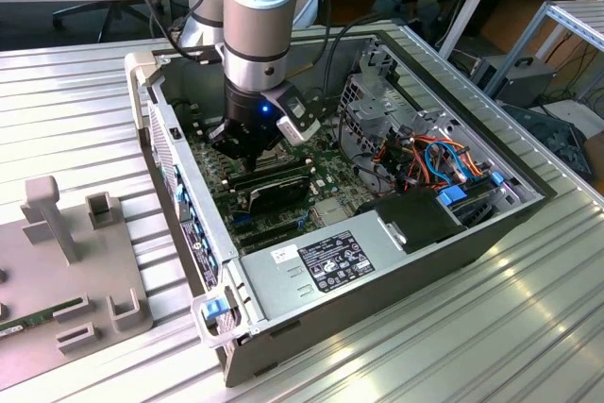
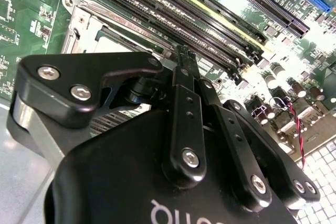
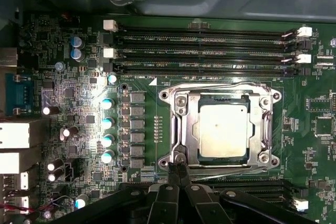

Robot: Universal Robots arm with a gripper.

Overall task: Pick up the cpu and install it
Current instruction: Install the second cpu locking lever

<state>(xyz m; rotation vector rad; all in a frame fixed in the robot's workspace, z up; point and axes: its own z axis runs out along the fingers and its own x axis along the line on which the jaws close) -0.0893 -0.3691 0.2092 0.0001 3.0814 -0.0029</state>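
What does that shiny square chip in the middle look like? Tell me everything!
The cpu is a thin, flat square with a dull silver-grey metal top and rounded corners. It lies flat in the socket frame on the green motherboard, metal side up. The gripper hovers shut by the frame's edge, not touching the chip.

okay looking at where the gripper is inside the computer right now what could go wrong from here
1. The cpu lies in its socket frame; if it sits slightly crooked, pressing could bend contacts underneath.
2. The gripper, fingertips together, sits at the frame's edge, so a small slip could scrape the green board.
3. Memory slots and blue-topped capacitors crowd the socket, leaving little room for the arm.
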